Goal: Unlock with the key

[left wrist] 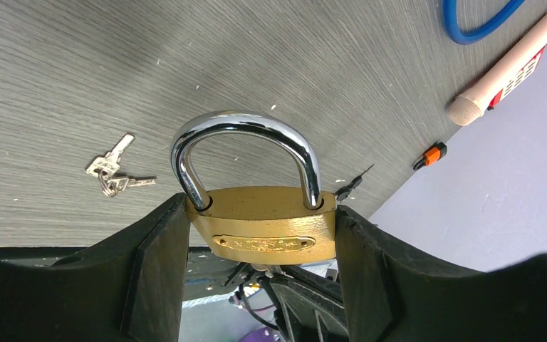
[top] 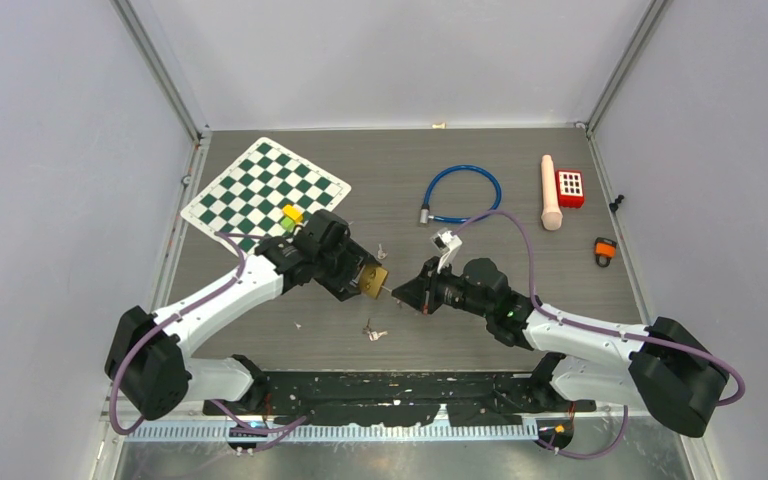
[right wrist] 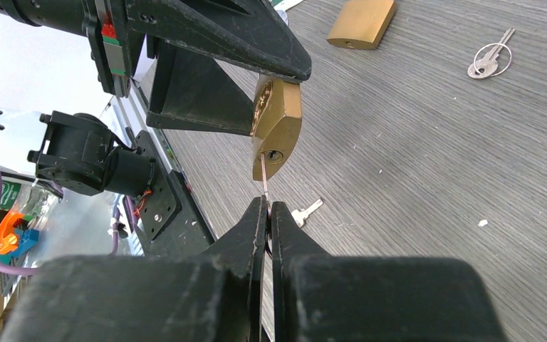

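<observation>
Overhead, both arms meet mid-desk, and the brass padlock hangs in the air between them, off the grey desk. The left claw is clamped on it. My left wrist camera confirms this: the black fingers press both sides of the body, and the steel shackle stands up with both legs seated in the brass. So it's locked.

The right claw comes in from the padlock's other side. From above I can barely make out what it carries. The right wrist view settles it: the fingers are pinched tight on a thin key, and the blade runs straight up towards the keyhole in the underside of the padlock. The tip is just beside the keyway, not in it.

A spare key bunch lies on the desk just nearer the arm bases than the padlock, and the left wrist camera catches it too. Only the right wrist view shows a second brass lock body lying flat beyond the padlock, with ringed keys beside it. The chessboard sits well beyond the padlock on the left arm's side, and the blue cable loop lies beyond it on the right arm's side.
</observation>
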Controlling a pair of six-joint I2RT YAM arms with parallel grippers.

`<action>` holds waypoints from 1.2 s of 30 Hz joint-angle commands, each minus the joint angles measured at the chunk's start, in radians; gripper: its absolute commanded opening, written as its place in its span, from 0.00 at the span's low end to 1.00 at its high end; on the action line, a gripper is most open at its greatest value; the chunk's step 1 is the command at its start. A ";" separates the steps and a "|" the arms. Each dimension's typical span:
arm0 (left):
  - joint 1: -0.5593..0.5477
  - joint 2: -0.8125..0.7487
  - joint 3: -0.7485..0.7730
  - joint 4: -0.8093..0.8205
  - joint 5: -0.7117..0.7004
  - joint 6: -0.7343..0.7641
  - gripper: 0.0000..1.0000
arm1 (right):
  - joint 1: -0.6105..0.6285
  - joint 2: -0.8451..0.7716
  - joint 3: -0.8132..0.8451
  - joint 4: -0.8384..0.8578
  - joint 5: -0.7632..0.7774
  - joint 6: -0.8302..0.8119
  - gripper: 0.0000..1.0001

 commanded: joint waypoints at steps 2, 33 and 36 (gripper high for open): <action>-0.002 -0.057 0.013 0.098 0.019 -0.015 0.00 | 0.007 -0.019 0.040 0.020 -0.017 -0.024 0.05; -0.002 -0.058 0.016 0.102 0.020 -0.013 0.00 | 0.008 -0.047 0.014 0.019 0.036 -0.007 0.05; -0.002 -0.057 0.017 0.104 0.020 -0.012 0.00 | 0.009 -0.048 0.009 0.014 0.040 -0.005 0.05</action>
